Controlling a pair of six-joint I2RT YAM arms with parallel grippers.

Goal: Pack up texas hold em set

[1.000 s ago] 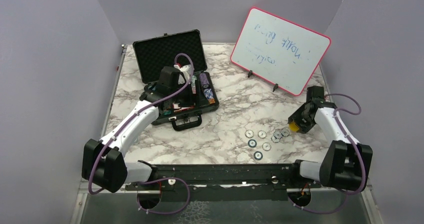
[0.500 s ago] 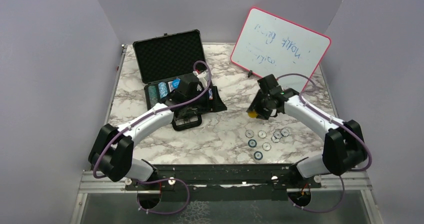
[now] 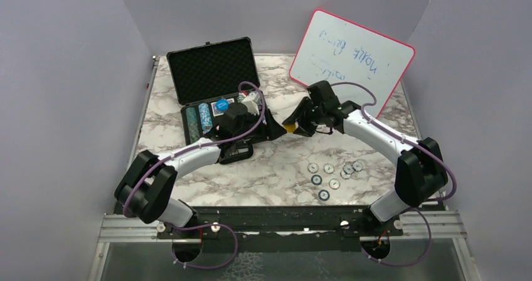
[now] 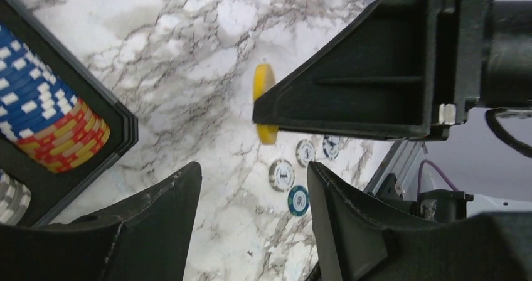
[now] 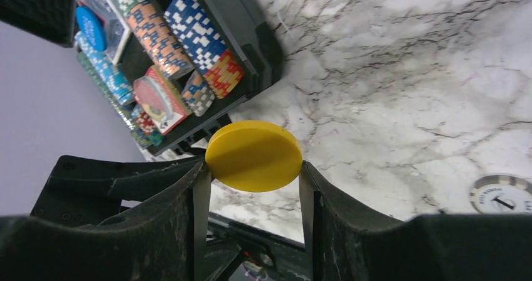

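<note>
Carrying the yellow button toward the case: the right tool clamps the disc by its edge, flat faces free, above the worktop just beside the case's right wall. The left tool hangs nearby, spread wide and empty. The step in hand appears to be handing the button to the left tool. The next move calls for the left tool to close on the button and the right tool to let it go. The button is a smooth, matt round. The case is black and hard-shelled, its raised lid lined with egg-crate foam. Stacked chips lie in rows, their rims striped. Loose chips lie flat on the marble-patterned worktop, well apart from the case.
</note>
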